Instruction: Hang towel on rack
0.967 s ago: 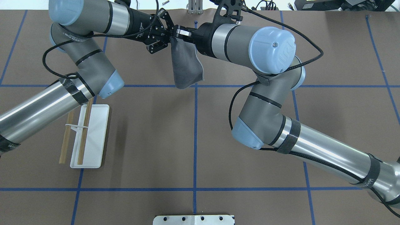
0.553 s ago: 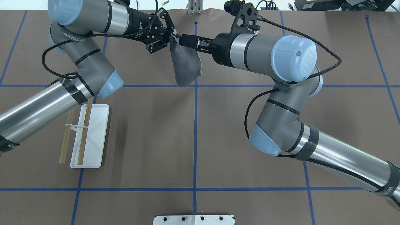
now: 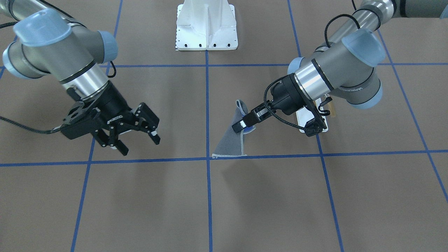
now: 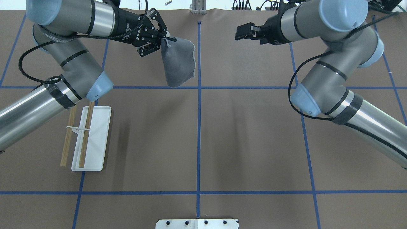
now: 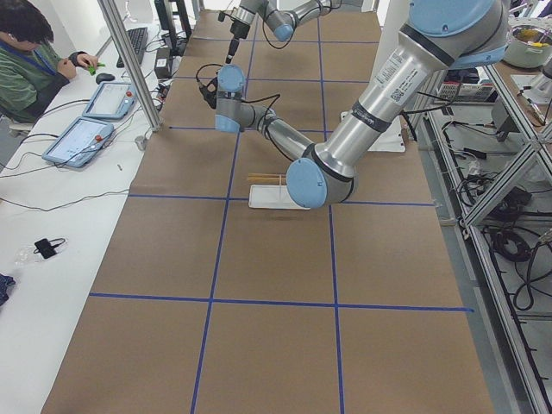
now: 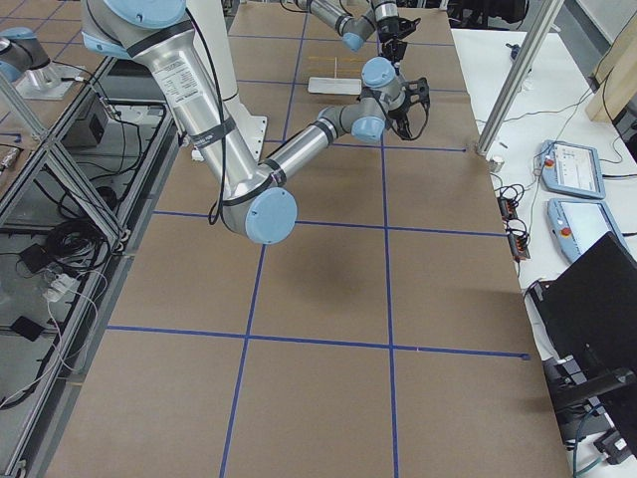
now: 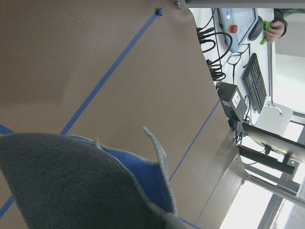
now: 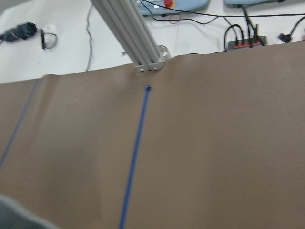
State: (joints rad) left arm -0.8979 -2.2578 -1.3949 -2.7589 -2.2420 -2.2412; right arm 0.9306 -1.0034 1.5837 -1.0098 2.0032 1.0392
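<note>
The towel [image 4: 178, 62], dark grey with pale edging, hangs by one corner from my left gripper [image 4: 164, 39], which is shut on it above the far middle of the table. In the front-facing view the towel [image 3: 229, 141] droops to the table below the left gripper [image 3: 241, 126]. The left wrist view shows its grey face [image 7: 71, 186] and blue underside [image 7: 143, 169]. My right gripper [image 3: 140, 143] is open and empty, well clear of the towel, and also shows just right of centre in the overhead view [image 4: 238, 33]. The rack [image 4: 90, 138], a white base with wooden bars, stands at the near left, under the left arm.
A white mount plate [image 4: 197, 223] sits at the near middle edge. An aluminium post [image 4: 198, 6] stands at the far edge. Blue tape lines [image 4: 198, 143] cross the brown table. An operator [image 5: 34, 52] sits beyond the far side.
My right gripper has let go of the towel, opened and pulled away to the right. The left gripper has shifted slightly left, and now holds the towel alone.
</note>
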